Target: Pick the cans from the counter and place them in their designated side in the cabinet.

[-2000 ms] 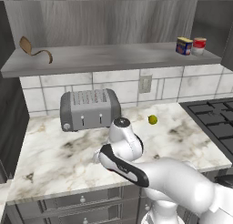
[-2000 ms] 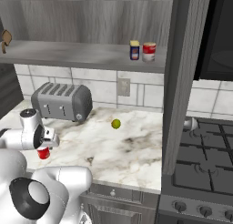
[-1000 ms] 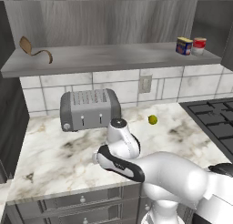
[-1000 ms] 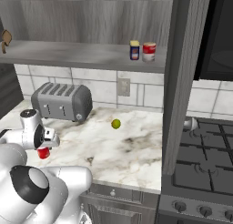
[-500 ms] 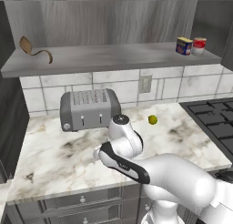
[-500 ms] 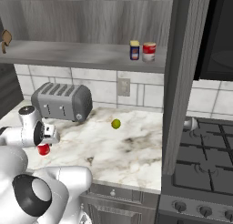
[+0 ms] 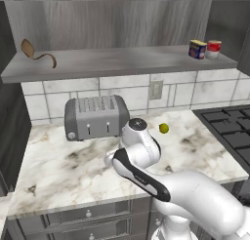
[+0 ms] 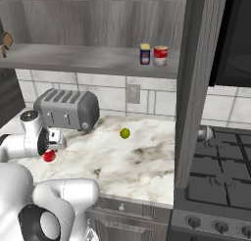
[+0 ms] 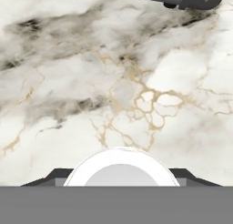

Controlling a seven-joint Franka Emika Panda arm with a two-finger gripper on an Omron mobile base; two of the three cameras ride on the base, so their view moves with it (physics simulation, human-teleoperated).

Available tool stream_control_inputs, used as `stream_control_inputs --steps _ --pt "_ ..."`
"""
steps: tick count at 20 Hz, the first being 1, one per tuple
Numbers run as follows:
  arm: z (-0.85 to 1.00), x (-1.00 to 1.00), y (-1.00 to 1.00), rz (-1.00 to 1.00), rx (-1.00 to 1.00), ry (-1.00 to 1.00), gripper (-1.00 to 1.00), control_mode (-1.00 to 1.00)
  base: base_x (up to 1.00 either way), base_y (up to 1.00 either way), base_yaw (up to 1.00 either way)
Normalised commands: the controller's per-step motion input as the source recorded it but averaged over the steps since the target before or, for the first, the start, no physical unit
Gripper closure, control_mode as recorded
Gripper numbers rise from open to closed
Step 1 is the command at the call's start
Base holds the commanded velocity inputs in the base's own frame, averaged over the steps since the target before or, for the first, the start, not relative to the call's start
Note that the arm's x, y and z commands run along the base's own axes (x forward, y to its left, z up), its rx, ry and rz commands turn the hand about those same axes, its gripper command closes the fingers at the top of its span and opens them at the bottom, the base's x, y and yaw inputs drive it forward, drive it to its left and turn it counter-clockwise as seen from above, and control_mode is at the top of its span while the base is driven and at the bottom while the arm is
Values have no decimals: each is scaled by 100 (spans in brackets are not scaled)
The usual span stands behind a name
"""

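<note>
Gripper (image 8: 49, 149) is seen low over the left part of the marble surface (image 8: 147, 156), closed on a red can (image 8: 48, 156) whose white lid (image 9: 120, 168) sits between the finger tips in the hand view. Behind it stands a grey toaster (image 8: 67, 109). On the cabinet shelf (image 7: 117, 63), far right, a blue can (image 7: 197, 49) is placed beside a red white-banded can (image 7: 213, 49). A small yellow-green ball (image 7: 164, 128) lies near the wall.

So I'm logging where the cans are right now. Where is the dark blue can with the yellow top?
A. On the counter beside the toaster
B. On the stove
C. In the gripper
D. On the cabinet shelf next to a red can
D: the blue can stands on the cabinet shelf right beside a red can, well above the counter.
</note>
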Motion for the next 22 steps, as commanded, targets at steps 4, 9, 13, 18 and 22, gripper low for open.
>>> stream_control_inputs --steps 4,9,13,18,22 --pt "25 0 -16 3 4 -7 100 -100 0 0 0" --pt "28 0 -13 3 3 -8 100 -100 0 0 0" --pt "28 0 -13 3 3 -7 100 -100 0 0 0" --pt "27 -1 -14 4 1 -7 100 -100 0 0 0" --pt "28 -6 -18 4 0 -9 100 -100 0 0 0"
